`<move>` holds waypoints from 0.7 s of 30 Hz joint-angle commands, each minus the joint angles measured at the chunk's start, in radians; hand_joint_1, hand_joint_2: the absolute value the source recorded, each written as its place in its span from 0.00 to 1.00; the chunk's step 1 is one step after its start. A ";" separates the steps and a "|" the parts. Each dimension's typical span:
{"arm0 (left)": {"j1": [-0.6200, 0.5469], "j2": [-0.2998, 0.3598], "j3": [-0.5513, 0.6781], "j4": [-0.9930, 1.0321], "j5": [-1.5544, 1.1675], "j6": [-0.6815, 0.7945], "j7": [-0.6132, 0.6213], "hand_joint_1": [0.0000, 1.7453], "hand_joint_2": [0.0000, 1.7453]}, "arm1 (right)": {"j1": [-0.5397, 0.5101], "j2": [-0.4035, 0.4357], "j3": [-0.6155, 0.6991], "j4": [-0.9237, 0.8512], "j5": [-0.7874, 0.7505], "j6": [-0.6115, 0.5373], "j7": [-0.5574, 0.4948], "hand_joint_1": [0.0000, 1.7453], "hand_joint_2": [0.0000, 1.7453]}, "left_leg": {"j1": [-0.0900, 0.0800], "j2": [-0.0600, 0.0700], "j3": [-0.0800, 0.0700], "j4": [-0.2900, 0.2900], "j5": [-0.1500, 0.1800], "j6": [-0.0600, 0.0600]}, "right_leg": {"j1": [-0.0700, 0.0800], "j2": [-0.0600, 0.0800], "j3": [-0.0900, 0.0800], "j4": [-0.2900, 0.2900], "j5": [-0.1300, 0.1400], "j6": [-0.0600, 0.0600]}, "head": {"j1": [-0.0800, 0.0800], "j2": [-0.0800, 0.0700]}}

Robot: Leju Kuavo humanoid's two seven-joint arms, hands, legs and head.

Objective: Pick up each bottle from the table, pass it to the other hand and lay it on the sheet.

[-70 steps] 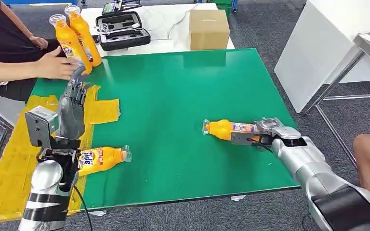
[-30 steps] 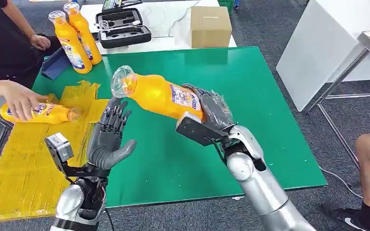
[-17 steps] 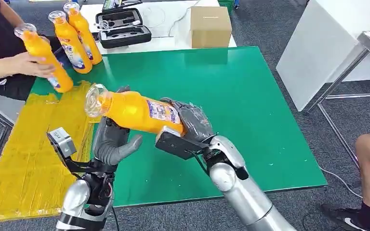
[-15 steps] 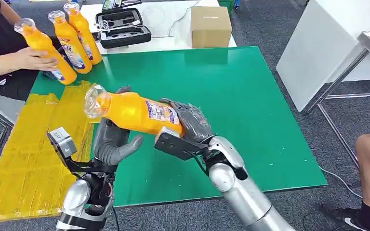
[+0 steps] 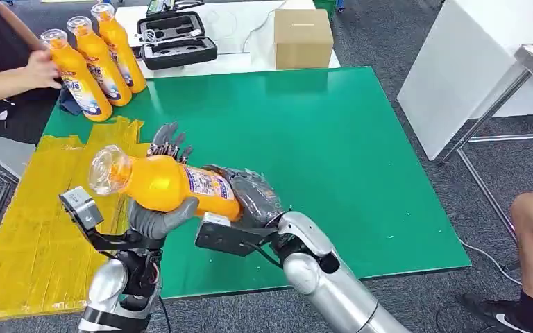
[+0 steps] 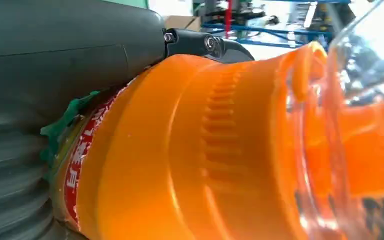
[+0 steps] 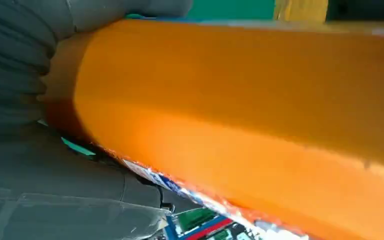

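The right hand (image 5: 253,198) grips the base end of an orange detergent bottle (image 5: 163,184), whose shoulder rests in the left hand (image 5: 158,208), fingers spread behind it.

Brand word "Tide", partly legible, on the label of the nearest standing bottle (image 5: 75,76) at the table's far left corner, beside a person's hand (image 5: 41,68). Label print on the two bottles behind it too small to read. On the held bottle (image 5: 163,186), a white label with blue and red print, too small to read from the head view. In the left wrist view, white Chinese characters along the label's red edge, too curved and cropped to read. Label blurred in the right wrist view.
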 commanded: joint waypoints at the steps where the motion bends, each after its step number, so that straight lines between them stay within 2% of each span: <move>1: -0.052 0.028 0.023 0.050 -0.044 -0.001 0.012 0.00 1.00 | -0.029 -0.038 0.172 -0.023 0.022 0.027 -0.015 1.00 1.00 | 0.001 -0.001 0.004 0.000 -0.002 -0.002 | 0.002 -0.002 0.005 0.000 -0.002 -0.002 | 0.000 0.000; 5: -0.064 0.025 0.032 0.081 -0.075 -0.026 0.002 0.00 1.00 | -0.058 -0.049 0.258 -0.104 0.037 0.048 -0.010 1.00 1.00 | 0.001 0.001 0.003 0.000 -0.001 -0.001 | 0.001 0.000 0.003 0.000 -0.001 -0.002 | 0.000 0.000; 6: -0.064 0.026 0.031 0.081 -0.083 -0.030 -0.003 1.00 1.00 | -0.062 -0.051 0.269 -0.115 0.038 0.051 -0.005 1.00 1.00 | 0.001 0.001 0.005 0.001 -0.003 -0.002 | 0.002 -0.001 0.005 0.000 -0.002 -0.003 | 0.000 0.000; 9: -0.064 0.017 0.034 0.068 -0.098 -0.029 -0.018 1.00 1.00 | -0.096 -0.063 0.276 -0.110 0.022 0.058 -0.001 1.00 1.00 | 0.000 0.000 0.002 0.000 -0.001 -0.001 | 0.001 -0.001 0.002 0.000 -0.001 -0.001 | 0.000 0.000; 13: -0.056 0.016 0.032 0.054 -0.122 -0.020 -0.025 1.00 1.00 | -0.053 -0.070 0.248 -0.107 0.026 0.047 0.011 1.00 1.00 | 0.002 -0.001 0.005 0.000 -0.002 -0.002 | 0.002 -0.003 0.006 -0.001 -0.002 -0.002 | 0.000 0.000; 16: -0.058 0.015 0.030 0.057 -0.123 -0.021 -0.025 1.00 1.00 | -0.054 -0.072 0.245 -0.102 0.027 0.046 0.012 1.00 1.00 | 0.000 -0.001 0.002 0.000 0.000 -0.001 | 0.001 -0.001 0.002 -0.001 -0.001 -0.001 | 0.000 0.000; 21: -0.053 0.017 0.023 0.054 -0.135 -0.021 -0.031 1.00 1.00 | -0.055 -0.069 0.234 -0.094 0.027 0.046 0.012 1.00 1.00 | 0.002 -0.002 0.006 0.001 -0.003 -0.002 | 0.002 -0.004 0.007 -0.001 -0.003 -0.003 | 0.000 0.000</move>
